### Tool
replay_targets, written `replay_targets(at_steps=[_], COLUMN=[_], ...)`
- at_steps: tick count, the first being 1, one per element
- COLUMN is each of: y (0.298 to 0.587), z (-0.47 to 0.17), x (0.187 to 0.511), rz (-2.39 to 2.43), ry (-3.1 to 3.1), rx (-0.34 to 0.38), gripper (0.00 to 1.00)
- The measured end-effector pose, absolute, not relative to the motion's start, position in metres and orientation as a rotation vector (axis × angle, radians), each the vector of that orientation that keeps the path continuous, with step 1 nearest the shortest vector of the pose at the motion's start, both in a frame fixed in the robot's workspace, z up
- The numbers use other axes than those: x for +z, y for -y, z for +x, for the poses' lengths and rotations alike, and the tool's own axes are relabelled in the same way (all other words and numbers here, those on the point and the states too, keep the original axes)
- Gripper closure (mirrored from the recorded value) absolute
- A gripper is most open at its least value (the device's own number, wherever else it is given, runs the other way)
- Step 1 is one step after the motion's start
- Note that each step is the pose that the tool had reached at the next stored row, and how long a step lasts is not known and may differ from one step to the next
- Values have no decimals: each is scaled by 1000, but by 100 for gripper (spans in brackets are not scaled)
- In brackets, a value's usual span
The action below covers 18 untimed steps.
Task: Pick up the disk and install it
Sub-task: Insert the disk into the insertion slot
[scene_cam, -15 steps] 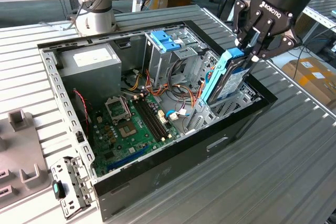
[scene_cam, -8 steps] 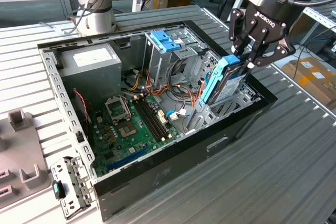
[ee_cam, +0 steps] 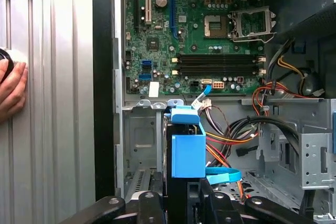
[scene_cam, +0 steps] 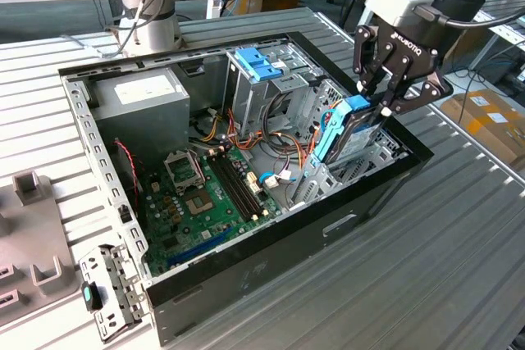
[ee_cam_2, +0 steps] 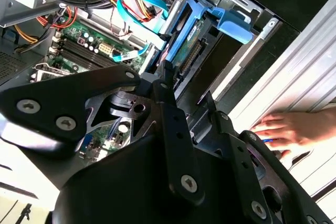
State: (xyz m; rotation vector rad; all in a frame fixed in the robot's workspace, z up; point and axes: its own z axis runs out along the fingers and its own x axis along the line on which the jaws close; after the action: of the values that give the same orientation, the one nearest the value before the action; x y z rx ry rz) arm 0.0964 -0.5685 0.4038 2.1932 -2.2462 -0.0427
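Disk [scene_cam: 344, 133], framed by its light-blue caddy and standing on edge, is grasped between the fingers [scene_cam: 398, 97] of the gripper [scene_cam: 379, 104] at the metal bay in the exterior view's right end of the open computer case [scene_cam: 271, 284], while a person's hand [ee_cam_2: 294, 129] rests on the worktop [scene_cam: 459, 268] just beside the case.

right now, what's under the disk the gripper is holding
A grey metal drive bay. The disk, held on edge in the gripper, is at its opening. The bay's floor directly below is hidden by the disk.
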Motion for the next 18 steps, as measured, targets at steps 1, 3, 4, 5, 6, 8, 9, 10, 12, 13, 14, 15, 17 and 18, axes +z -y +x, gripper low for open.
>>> replay_targets(at_steps=[1, 3, 4, 5, 6, 8, 9, 10, 12, 13, 14, 15, 17, 18], y=[569, 569, 569, 569, 569, 569, 569, 569, 568, 568, 569, 569, 569, 569], z=[96, 96, 96, 96, 96, 96, 96, 96, 96, 96, 96, 96, 96, 96], x=[404, 401, 397, 395, 394, 389, 386, 384, 383, 383, 383, 383, 383, 383], rz=[2193, 2194, 2193, 2193, 2193, 2193, 2193, 2193, 2193, 2193, 2193, 2193, 2193, 2193], ry=[2246, 2247, 2246, 2246, 2246, 2246, 2246, 2246, 2246, 2246, 2246, 2246, 2246, 2246], rx=[-43, -43, -43, -43, -43, -43, -43, -43, -43, -43, -43, -43, -43, -43], gripper=[65, 65, 65, 65, 65, 65, 65, 65, 65, 65, 65, 65, 64, 57])
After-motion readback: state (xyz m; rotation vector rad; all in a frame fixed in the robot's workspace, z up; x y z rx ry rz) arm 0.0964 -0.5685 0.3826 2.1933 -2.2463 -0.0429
